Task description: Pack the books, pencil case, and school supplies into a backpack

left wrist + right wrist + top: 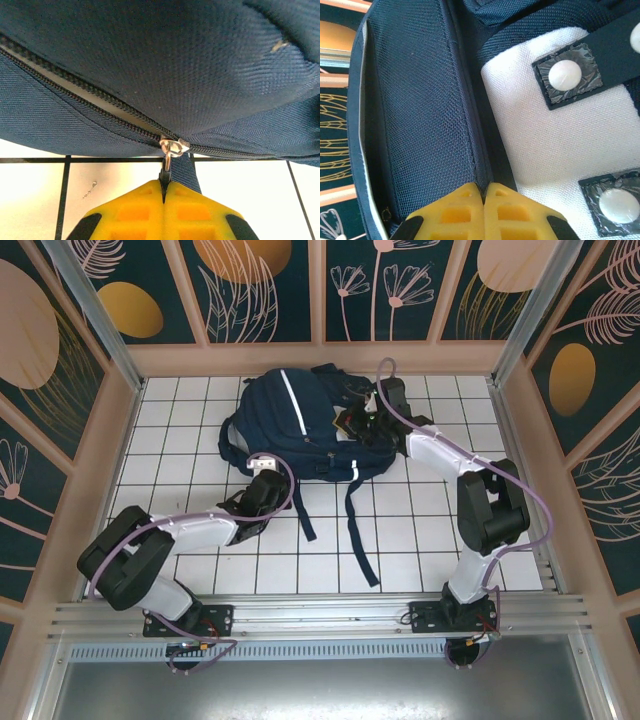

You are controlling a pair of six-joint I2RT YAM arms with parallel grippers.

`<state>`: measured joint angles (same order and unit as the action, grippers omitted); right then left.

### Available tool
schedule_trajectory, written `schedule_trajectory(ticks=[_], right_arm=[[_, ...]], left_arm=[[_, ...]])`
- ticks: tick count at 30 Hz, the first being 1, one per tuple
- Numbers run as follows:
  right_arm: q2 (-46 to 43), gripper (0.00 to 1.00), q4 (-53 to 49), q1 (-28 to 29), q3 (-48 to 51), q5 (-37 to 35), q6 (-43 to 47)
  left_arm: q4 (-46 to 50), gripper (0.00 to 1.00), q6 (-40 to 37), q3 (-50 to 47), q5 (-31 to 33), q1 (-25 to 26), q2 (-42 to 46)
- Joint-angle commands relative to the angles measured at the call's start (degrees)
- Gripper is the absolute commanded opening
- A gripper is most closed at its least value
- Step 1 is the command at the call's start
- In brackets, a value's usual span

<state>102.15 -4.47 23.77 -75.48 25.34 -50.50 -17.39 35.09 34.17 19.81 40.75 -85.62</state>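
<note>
The navy backpack (300,425) lies flat at the back middle of the tiled table, white stripe up. My left gripper (164,187) is shut on the dark zipper pull under the silver slider (172,146), at the backpack's near edge (150,60). The zipper is parted to the left of the slider and closed to its right. My right gripper (483,187) is shut on a fabric seam of the backpack (420,100) between the mesh side pocket and a white front patch (555,130), at the bag's right end (372,425). Books, pencil case and school supplies are out of view.
Dark straps (355,530) trail from the backpack toward the near edge of the table. White tiles (420,530) lie bare in front. Patterned walls (320,290) close in the back and sides.
</note>
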Motion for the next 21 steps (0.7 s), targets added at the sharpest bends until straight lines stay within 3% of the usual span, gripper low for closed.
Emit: schedule_trajectory(ticks=[1, 2, 5, 8, 12, 16, 20, 21], right_arm=[[-3.2, 0.00, -2.5, -1.7, -2.3, -9.0, 4.2], [-3.1, 0.00, -1.9, -1.6, -2.4, -8.0, 4.3], [-3.5, 0.40, -1.7, -0.4, -2.7, -7.2, 4.8], [-6.8, 0.57, -2.8, 1.4, -0.6, -10.6, 5.3], [-16.7, 0.61, -0.2, 3.9, 11.0, -16.1, 0.8], [-26.1, 0.59, 13.4, 5.2, 29.8, -12.5, -11.1], [-27.1, 0.58, 17.3, 7.3, 35.7, -11.2, -13.4], [-26.5, 0.59, 16.8, 8.8, 35.4, -11.2, -12.6]], left_arm=[[4.4, 0.00, -0.9, -0.9, 1.3, -1.2, 2.4], [4.1, 0.00, -1.8, -1.1, -0.5, -1.2, 2.9], [3.8, 0.00, -3.7, -0.9, -6.6, -1.2, 3.5], [1.5, 0.00, -4.8, -1.6, -13.0, -1.2, 4.5], [-2.7, 0.00, -3.9, -2.0, -20.9, -1.2, 5.1], [-5.9, 0.00, -2.0, -1.3, -26.7, -1.2, 3.7], [-0.4, 0.01, -2.3, 0.5, -22.4, -1.2, 3.5], [1.4, 0.14, -2.3, 0.4, -19.6, -1.2, 4.5]])
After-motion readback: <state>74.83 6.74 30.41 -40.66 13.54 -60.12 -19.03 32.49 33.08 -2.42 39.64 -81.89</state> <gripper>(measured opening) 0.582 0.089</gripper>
